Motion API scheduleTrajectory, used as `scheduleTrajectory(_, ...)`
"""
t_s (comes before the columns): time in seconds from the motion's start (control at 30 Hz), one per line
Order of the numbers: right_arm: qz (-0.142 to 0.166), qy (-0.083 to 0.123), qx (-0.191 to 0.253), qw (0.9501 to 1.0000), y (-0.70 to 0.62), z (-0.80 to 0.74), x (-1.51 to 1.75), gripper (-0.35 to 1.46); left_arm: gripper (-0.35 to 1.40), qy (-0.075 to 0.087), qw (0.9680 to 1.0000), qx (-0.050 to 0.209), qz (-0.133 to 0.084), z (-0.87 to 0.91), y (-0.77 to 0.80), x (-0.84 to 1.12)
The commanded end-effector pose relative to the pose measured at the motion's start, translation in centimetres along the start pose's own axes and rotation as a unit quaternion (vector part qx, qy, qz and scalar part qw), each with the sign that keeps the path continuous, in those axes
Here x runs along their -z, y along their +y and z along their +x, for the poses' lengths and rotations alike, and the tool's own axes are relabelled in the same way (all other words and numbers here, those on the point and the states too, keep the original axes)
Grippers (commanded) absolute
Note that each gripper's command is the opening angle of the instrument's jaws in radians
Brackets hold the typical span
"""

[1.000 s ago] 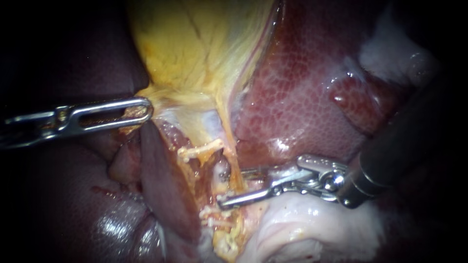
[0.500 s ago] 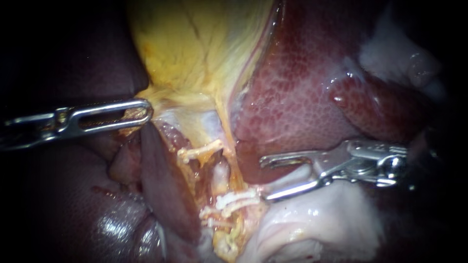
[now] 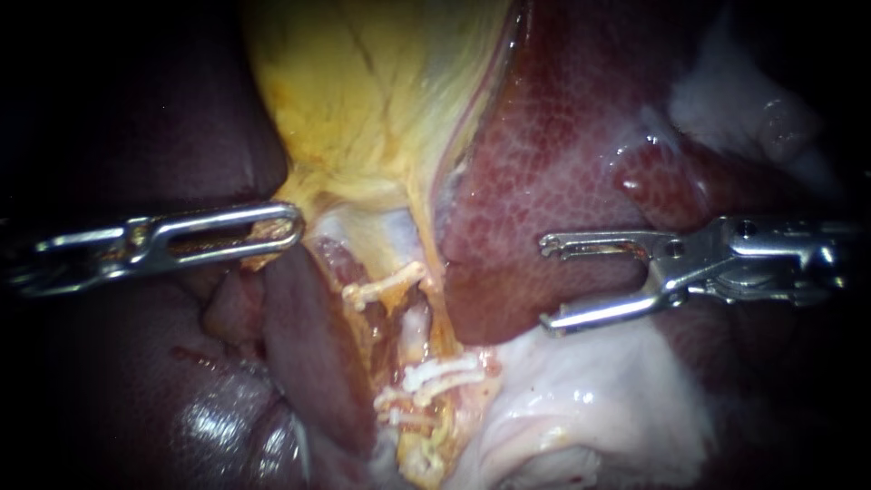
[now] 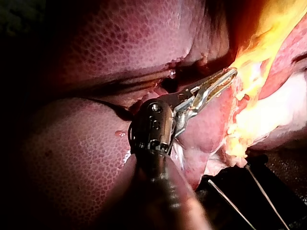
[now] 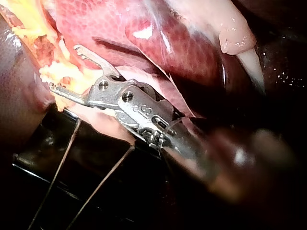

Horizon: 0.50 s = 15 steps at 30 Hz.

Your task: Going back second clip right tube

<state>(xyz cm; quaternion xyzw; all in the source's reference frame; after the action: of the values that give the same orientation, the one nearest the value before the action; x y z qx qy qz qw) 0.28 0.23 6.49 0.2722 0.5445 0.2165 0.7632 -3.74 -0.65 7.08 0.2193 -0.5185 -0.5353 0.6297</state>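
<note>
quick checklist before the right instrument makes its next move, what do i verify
1. Jaws of the right instrument open and empty: ok.
2. The right instrument apart from the tube: ok.
3. The clips lie across the tube: ok.
4. The clips fully closed round the tube: cannot tell.
5. Jaws of the left instrument shut on the gallbladder: ok.

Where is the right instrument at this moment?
In the endoscope view, the right instrument sits on the right side over the liver, just above the pale tissue, apart from the white clips on the tube at centre.
</note>
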Motion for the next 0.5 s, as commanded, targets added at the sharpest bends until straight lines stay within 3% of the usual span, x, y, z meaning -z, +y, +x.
scheduleTrajectory(0.03, 0.0, 0.0, 0.0, 1.0, 0.0, 0.0, -0.01, 0.6, -0.35, 0.004, 1.0, -0.001, -0.001, 0.06, -0.01, -0.07)
scheduleTrajectory(0.2, 0.002, 0.0, 0.0, 1.0, -0.02, 0.0, -0.01, 0.6, -0.35, 0.015, 0.9999, -0.004, 0.005, 0.25, -0.05, -0.36)
scheduleTrajectory(0.5, 0.003, 0.0, 0.0, 1.0, -0.03, 0.01, -0.02, 0.6, -0.35, 0.018, 0.9998, -0.005, 0.009, 0.31, -0.1, -0.62)
